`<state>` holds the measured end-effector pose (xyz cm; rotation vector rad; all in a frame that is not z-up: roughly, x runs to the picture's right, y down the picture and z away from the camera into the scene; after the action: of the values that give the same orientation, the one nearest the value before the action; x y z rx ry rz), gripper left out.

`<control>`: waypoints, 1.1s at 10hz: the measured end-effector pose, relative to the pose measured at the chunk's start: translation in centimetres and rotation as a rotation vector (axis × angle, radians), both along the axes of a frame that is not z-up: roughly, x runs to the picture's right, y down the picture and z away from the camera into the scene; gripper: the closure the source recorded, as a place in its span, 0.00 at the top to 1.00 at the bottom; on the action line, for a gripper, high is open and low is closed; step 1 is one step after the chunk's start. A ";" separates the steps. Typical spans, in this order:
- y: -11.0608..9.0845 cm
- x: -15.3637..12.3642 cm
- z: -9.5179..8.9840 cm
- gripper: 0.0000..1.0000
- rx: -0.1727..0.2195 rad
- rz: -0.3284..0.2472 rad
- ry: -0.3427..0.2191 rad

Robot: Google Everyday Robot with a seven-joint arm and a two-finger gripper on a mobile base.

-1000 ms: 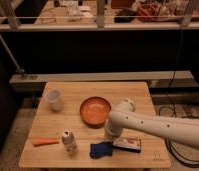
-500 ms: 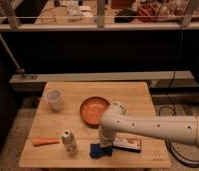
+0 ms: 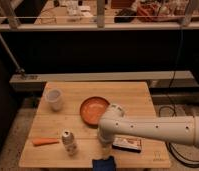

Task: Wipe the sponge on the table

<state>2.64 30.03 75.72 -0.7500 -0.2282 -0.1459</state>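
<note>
Gripper [image 3: 103, 144] hangs low at lower centre, just above the dark blue sponge [image 3: 104, 164] lying at the table's [image 3: 138, 97] near edge, placed, I judge, for dragging it over the boards; whether it grips I cannot tell.

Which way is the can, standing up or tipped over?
Standing up. The can shows its round top above its taller side, on the table. The gripper hangs nearby, over the sponge.
</note>
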 end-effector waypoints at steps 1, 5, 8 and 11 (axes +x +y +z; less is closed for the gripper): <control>0.3 0.1 -0.4 0.80 0.007 -0.002 -0.001; -1.3 1.3 -1.9 0.80 0.052 0.025 0.022; -0.5 1.4 -1.9 0.80 0.025 0.015 0.030; 2.8 1.3 -2.7 0.80 -0.001 0.008 0.034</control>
<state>3.96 32.87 73.07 -0.7522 -0.1988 -0.1257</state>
